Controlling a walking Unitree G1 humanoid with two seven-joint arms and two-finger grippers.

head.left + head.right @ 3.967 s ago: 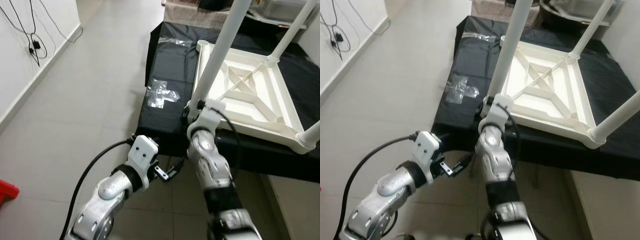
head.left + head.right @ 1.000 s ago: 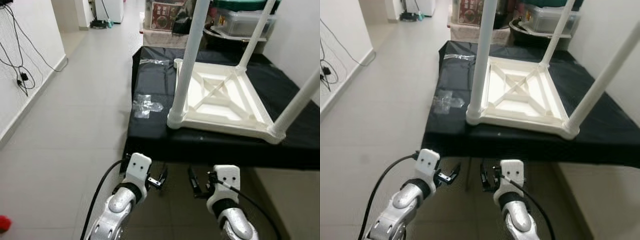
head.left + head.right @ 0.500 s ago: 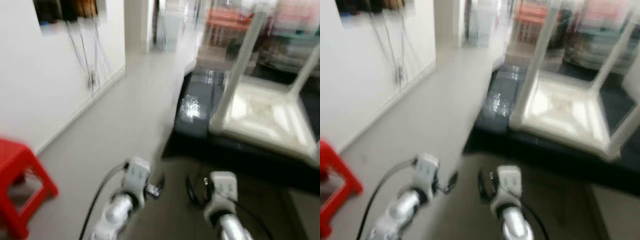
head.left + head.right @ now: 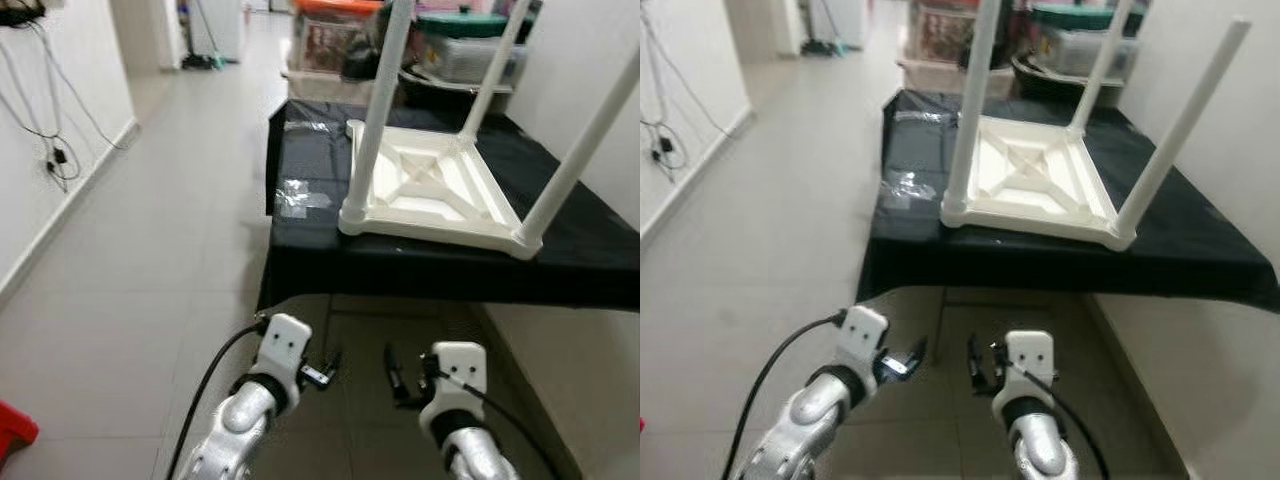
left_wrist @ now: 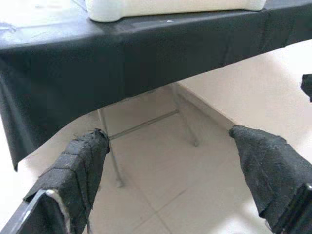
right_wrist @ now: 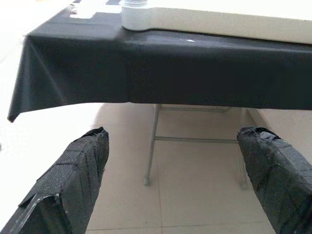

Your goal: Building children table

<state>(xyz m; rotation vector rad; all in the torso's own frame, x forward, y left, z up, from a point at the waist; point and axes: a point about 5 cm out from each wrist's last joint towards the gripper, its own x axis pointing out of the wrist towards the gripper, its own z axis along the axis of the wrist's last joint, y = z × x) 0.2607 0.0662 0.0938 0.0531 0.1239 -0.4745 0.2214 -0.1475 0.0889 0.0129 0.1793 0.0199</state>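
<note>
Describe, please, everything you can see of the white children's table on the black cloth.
The white children's table looks like moulded plastic and lies upside down on the black tablecloth, near its front edge. Its square underside shows crossed diagonal ribs inside a raised rim. Three round legs stand up from its corners; the far left corner socket looks empty. Only the cloth touches it; both grippers are in front of it, apart.

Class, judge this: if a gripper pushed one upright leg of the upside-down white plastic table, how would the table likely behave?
The white plastic table looks hollow and ribbed, so probably light and stiff. Its long leg gives leverage, so it might tip. On the smooth black cloth it could slide instead.
</note>
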